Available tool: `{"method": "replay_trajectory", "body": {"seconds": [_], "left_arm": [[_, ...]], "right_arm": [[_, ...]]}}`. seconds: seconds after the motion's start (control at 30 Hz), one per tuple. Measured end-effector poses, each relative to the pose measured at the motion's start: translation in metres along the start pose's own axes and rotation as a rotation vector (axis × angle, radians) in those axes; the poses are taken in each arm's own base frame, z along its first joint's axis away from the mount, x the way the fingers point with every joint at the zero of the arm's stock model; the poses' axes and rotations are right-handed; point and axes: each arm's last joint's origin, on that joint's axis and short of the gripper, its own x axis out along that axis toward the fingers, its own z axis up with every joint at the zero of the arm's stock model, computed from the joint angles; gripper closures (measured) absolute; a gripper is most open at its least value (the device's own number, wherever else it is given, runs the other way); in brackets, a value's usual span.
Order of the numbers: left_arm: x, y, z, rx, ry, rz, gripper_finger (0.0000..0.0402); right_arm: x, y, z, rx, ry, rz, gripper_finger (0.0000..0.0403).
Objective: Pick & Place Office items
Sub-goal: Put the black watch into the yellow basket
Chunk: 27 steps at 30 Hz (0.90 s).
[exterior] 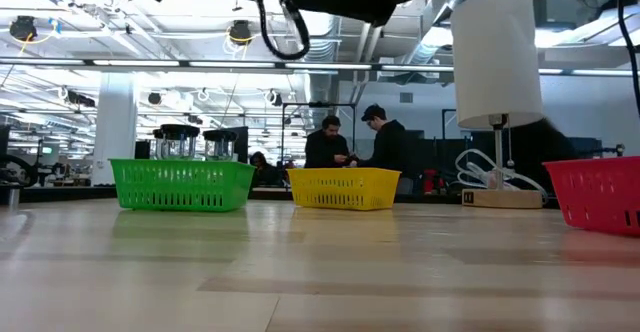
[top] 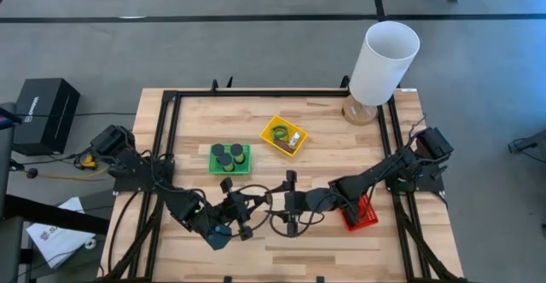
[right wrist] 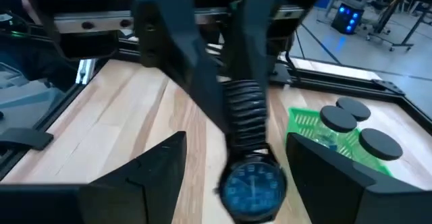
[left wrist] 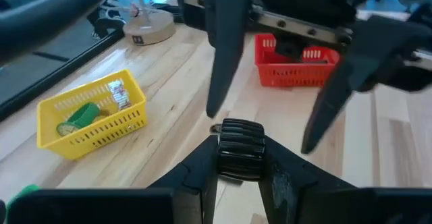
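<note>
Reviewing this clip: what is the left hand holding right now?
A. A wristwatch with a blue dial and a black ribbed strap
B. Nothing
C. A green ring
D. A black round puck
A: the left hand is clamped on the black ribbed strap of the watch, whose blue dial shows in the right wrist view, while the right hand stands open on either side of it.

Two matte black jointed arms, the left arm [top: 162, 193] and the right arm [top: 388, 170], carry looping black cables and end in tapered, wedge-shaped dark fingers [left wrist: 226, 42].
</note>
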Motion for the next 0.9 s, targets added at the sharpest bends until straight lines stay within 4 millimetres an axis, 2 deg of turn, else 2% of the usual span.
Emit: {"method": "replay_trajectory", "body": {"seconds": [0.27,0.63,0.9], "left_arm": [[0.002,0.0,0.002,-0.055,-0.011,-0.003,0.0317],[0.001,-0.004,0.005,-0.108,-0.006,-0.057,0.0317],[0.001,-0.004,0.005,-0.167,0.007,-0.076,0.0317]], "right_arm": [[0.005,-0.011,-0.001,0.007,0.013,-0.037,0.0158],[0.006,-0.017,-0.005,-0.012,0.045,-0.088,0.0161],[0.007,-0.018,-0.002,0.002,0.016,-0.099,0.0198]]}}
